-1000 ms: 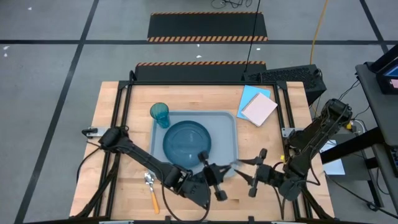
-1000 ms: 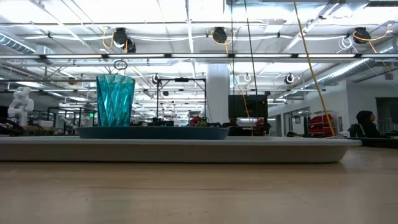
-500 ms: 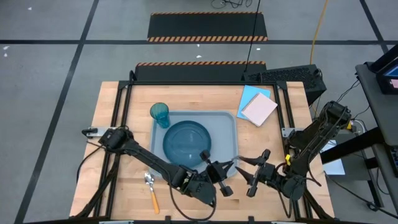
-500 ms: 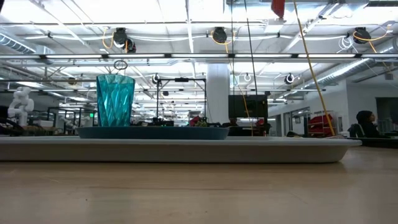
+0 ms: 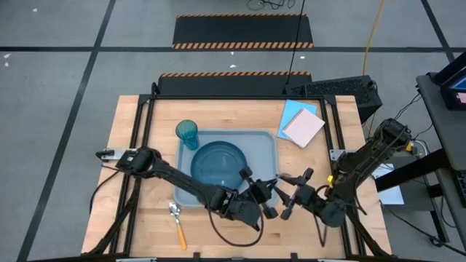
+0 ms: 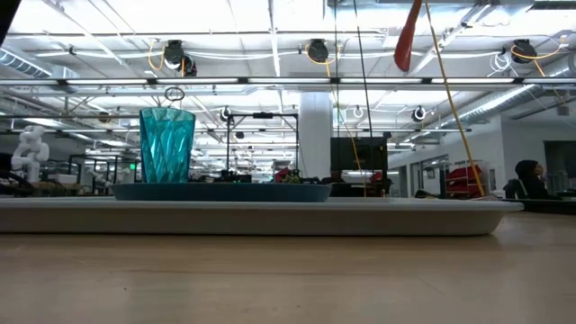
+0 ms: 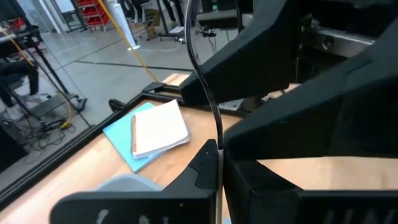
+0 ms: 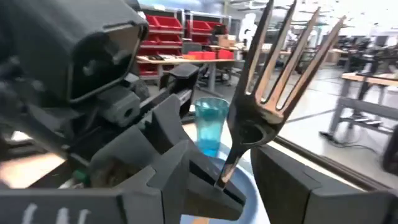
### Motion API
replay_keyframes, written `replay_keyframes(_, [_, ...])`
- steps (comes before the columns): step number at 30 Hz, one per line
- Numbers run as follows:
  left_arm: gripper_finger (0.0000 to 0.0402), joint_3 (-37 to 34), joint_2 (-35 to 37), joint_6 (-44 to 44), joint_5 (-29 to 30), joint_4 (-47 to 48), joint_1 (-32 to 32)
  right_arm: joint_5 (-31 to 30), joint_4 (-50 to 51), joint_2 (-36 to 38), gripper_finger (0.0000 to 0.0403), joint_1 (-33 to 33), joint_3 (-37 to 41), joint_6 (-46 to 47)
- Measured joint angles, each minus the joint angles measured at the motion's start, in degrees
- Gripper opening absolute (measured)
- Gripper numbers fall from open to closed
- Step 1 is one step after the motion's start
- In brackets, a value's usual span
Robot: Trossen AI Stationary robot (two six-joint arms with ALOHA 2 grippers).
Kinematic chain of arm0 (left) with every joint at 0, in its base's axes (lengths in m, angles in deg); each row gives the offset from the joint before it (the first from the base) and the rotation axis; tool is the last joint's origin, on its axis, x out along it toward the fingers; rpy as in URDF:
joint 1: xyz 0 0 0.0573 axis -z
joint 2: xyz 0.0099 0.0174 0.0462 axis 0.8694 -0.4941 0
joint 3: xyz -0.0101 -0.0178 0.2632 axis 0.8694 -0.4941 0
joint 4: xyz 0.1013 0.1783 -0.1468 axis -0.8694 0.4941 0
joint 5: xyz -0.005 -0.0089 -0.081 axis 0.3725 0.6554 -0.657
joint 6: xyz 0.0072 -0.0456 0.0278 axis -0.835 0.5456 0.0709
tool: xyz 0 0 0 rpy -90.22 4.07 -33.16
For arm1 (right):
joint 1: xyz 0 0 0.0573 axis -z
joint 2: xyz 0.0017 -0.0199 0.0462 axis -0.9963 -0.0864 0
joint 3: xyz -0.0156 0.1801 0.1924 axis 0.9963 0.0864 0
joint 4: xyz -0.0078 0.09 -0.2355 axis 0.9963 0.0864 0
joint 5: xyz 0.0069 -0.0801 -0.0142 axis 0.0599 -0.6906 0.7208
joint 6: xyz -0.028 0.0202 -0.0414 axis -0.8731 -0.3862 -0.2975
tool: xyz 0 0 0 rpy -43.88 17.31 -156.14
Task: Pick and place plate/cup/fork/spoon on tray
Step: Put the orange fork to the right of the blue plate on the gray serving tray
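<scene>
Right wrist view, fork: the small fork [image 8: 273, 81] with silver metal tines and an orange handle is clamped at its neck by the left gripper [image 8: 211, 179], tines standing free above it.
Right wrist view, right gripper [image 8: 227, 190]: its two dark fingers [image 8: 155, 186] are spread, one on each side of the fork, neither seen touching it.
Left wrist view: the left fingers [image 7: 273, 186] are pressed together.
High view: both grippers are met nose to nose just beside the near right corner of the light grey-blue rectangular plastic tray [image 5: 271, 140]. The round dark blue plate [image 5: 218, 166] is seated on it.
Low view: an orange handle hangs at the top edge.
</scene>
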Motion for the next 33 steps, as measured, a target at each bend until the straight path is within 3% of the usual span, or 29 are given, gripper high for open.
replay_keyframes(16, [0.0017,0.0,0.02,-3.03,1.93,0.44,-1.22,-0.11,1.08,0.04,0.0015,3.39,0.0,-7.14])
replay_keyframes(20, [0.0019,0.0,0.02,-2.84,0.66,0.35,-1.23,0.47,0.77,0.04,0.001,3.49,0.0,-7.5])
replay_keyframes(24, [0.0051,0.0,0.04,-1.75,-0.15,0.82,-1.08,0.55,0.49,0.04,0.0014,3.41,0.0,-7.5])
replay_keyframes(33, [0.0166,-0.09,2.05,1.33,-2.18,5.71,1.57,1.85,0.35,0.35,0.0004,3.36,-0.04,-7.94])
